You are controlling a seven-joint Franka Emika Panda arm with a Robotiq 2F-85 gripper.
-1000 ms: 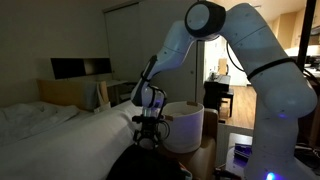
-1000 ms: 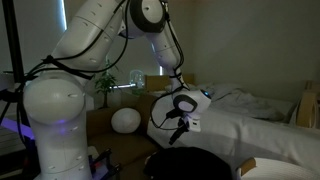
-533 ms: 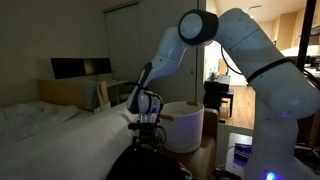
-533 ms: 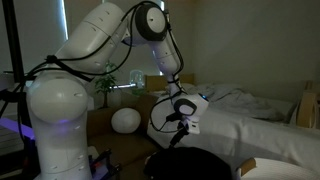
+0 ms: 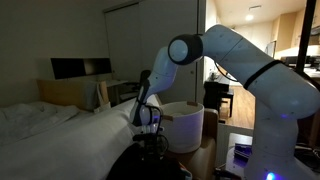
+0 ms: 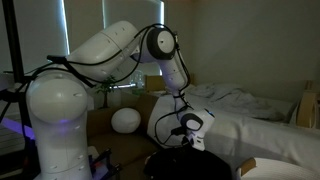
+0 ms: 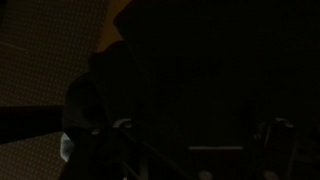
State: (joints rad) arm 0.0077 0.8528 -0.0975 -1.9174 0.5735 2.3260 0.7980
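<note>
A large dark rounded object (image 5: 148, 163) (image 6: 192, 166) lies at the bottom of both exterior views, at the foot of the white bed. My gripper (image 5: 150, 143) (image 6: 181, 143) points down and hangs just above its top, perhaps touching it. The jaws stand wide apart with nothing seen between them. The wrist view is almost black. The faint outlines of two fingers (image 7: 122, 126) show near its lower edge, far apart, with the gripper (image 7: 196, 130) over a dark surface.
A white round basket (image 5: 186, 124) (image 6: 158, 112) stands right behind the gripper. The bed with rumpled white sheets (image 5: 50, 130) (image 6: 255, 115) runs alongside. A white ball (image 6: 125, 120) sits on a low surface, with a plant behind it. The room is dim.
The arm has folded downward and the gripper has sunk from beside the basket's rim to the top of the dark object. The jaws stayed wide apart.
</note>
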